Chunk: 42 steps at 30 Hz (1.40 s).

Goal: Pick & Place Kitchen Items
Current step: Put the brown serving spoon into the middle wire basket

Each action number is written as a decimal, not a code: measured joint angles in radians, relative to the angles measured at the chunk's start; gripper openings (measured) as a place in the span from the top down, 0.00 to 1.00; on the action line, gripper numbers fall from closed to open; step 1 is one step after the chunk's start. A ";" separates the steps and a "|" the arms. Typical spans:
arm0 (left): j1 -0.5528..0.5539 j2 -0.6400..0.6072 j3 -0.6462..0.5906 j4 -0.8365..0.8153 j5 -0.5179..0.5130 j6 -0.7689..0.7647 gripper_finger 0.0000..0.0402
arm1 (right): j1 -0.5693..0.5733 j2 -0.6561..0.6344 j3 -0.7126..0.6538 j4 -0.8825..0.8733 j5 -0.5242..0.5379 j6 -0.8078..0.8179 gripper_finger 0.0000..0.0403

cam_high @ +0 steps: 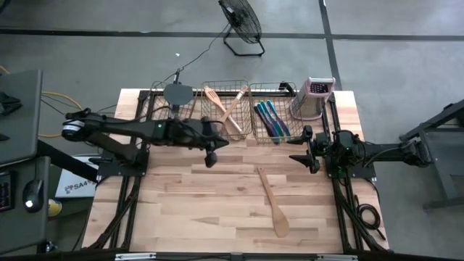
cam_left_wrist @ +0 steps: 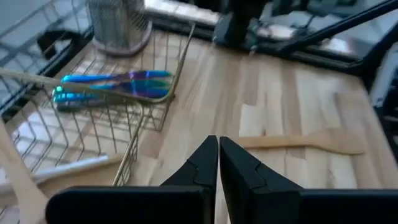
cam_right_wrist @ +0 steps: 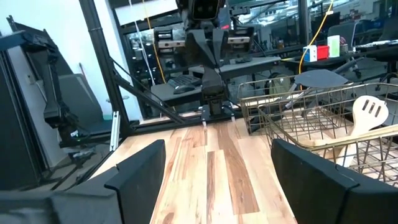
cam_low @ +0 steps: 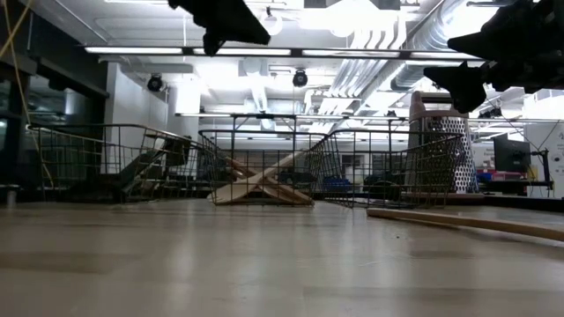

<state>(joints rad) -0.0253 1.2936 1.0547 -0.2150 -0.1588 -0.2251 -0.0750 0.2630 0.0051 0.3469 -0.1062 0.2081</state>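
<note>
A pale wooden spatula [cam_high: 272,203] lies flat on the table, right of centre and toward the near edge; it also shows in the left wrist view [cam_left_wrist: 305,142]. Three wire baskets stand in a row along the far edge. The left one holds a dark grey spatula [cam_high: 176,94], the middle one wooden utensils [cam_high: 223,109], and the right one slim blue and teal pieces [cam_high: 272,119]. My left gripper [cam_high: 211,158] hangs shut and empty above the table, just near of the middle basket. My right gripper [cam_high: 301,150] waits open and empty at the right.
A metal box grater [cam_high: 313,98] stands upright at the far right, beside the right basket [cam_high: 286,109]. The arm frames run along both sides of the table. Bare wood [cam_high: 196,203] spreads over the near left and centre.
</note>
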 joint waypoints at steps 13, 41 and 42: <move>0.032 -0.285 -0.459 0.452 0.073 0.064 0.96 | 0.000 0.003 0.000 -0.003 0.001 0.000 0.29; 0.032 -0.901 -0.937 0.609 0.074 0.003 0.96 | 0.000 0.024 0.000 -0.001 0.000 0.000 0.29; 0.032 -0.913 -0.946 0.609 0.074 0.003 0.96 | 0.000 0.024 0.000 -0.001 0.000 0.000 0.29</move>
<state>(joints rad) 0.0067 0.3809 0.1086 0.3939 -0.0845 -0.2218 -0.0747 0.2871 0.0052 0.3462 -0.1062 0.2081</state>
